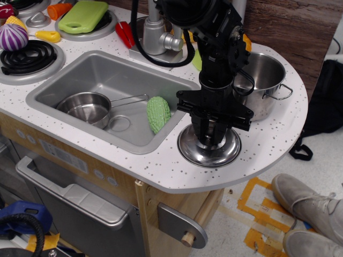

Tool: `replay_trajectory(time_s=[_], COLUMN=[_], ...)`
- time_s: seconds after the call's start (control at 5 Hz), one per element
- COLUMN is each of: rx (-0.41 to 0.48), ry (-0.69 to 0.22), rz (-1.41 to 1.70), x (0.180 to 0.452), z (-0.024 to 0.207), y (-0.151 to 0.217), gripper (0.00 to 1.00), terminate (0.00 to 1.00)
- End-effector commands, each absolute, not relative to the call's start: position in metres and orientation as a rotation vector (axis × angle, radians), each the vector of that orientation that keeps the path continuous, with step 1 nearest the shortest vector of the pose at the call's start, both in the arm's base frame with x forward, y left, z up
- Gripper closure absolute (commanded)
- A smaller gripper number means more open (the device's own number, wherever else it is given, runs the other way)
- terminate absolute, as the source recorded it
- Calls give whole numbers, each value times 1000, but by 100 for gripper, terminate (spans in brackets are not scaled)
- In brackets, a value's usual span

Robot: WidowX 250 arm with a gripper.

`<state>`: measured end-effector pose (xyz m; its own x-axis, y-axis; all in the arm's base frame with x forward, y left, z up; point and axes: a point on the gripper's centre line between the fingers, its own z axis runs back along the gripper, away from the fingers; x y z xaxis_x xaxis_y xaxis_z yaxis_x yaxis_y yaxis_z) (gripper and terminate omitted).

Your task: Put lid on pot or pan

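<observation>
Black gripper (210,140) pointing straight down over the lid (209,148), fingers drawn in close around the small knob at the lid's centre, apparently pinching it; knob itself hidden behind the fingers, so actual contact impossible to confirm. Lid lying flat on the speckled white counter (268,144), dome up, near the front edge, just right of the sink's front right corner. Pot (263,80) standing upright on the same counter behind and to the right of the lid, open and uncovered, one loop handle sticking out to the right. Partly masked on its left side by the arm (217,48). Lid and pot near each other but not touching.

Inside the grey sink (80,77): a small saucepan (84,108) with a long wire handle toward the front left, a flat grey ring (119,123) just beside it, and a green ridged vegetable (158,113) leaning against the right wall. Silver tap (155,35) rising behind the sink, a red piece (126,34) lying to its left. Further left, a black coil burner (27,56), a purple striped onion (13,36), a yellow piece (49,36), and a green cutting board (83,16). Grey shoes (308,206) on the floor at lower right.
</observation>
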<state>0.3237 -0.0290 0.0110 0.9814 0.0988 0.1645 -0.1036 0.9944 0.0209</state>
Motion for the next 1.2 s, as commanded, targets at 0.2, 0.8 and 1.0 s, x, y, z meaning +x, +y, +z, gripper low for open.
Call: replay_trajectory(time_s=[0.2, 0.8, 1.0], rx=[41, 59, 65], ry=[-175, -210, -252], rz=[106, 100, 104], x=[324, 331, 343], z=[28, 76, 94], y=[-30, -27, -33], gripper=[100, 100, 100], terminate=[0, 0, 0])
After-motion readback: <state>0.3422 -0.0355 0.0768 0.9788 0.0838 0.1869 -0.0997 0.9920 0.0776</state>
